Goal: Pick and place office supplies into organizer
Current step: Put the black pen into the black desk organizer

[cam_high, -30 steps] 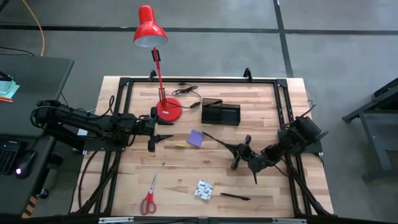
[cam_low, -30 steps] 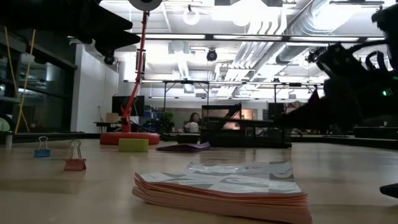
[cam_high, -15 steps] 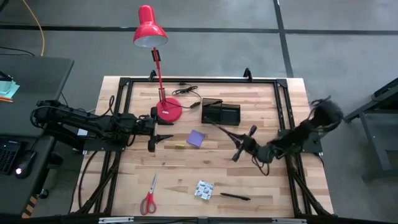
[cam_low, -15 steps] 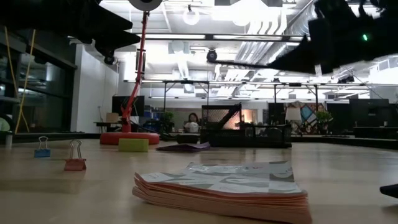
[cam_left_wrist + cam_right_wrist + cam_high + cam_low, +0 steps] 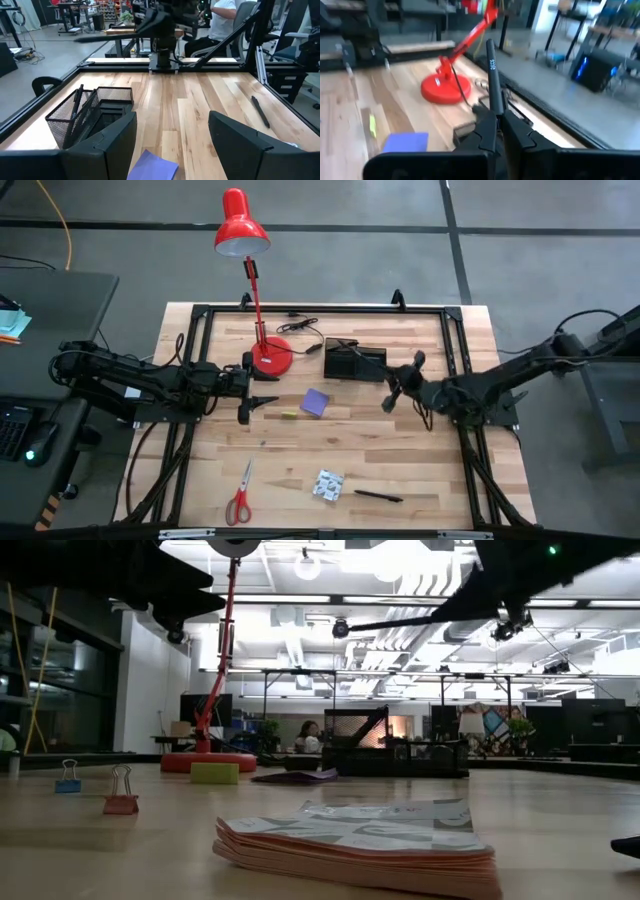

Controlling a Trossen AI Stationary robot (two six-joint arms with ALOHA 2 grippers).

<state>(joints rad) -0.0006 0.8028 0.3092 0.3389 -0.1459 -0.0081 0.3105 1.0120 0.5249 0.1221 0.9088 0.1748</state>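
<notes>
Right end effector [image 5: 400, 385] raised above desk [image 5: 400, 470], just beside organizer's right end, fingers clamped on black pen [image 5: 492, 80]. Organizer [image 5: 355, 362] sits near desk's far edge, around middle, right of red lamp base [image 5: 270, 358]. Left end effector [image 5: 262, 388] waits near desk's left side, fingers spread wide, holding nothing. Purple notepad [image 5: 315, 402] near desk centre, small yellow piece [image 5: 289, 414] just beside it. Scissors [image 5: 240, 495] near front-left corner, patterned packet [image 5: 328, 485] and second pen [image 5: 377, 496] near front edge.
</notes>
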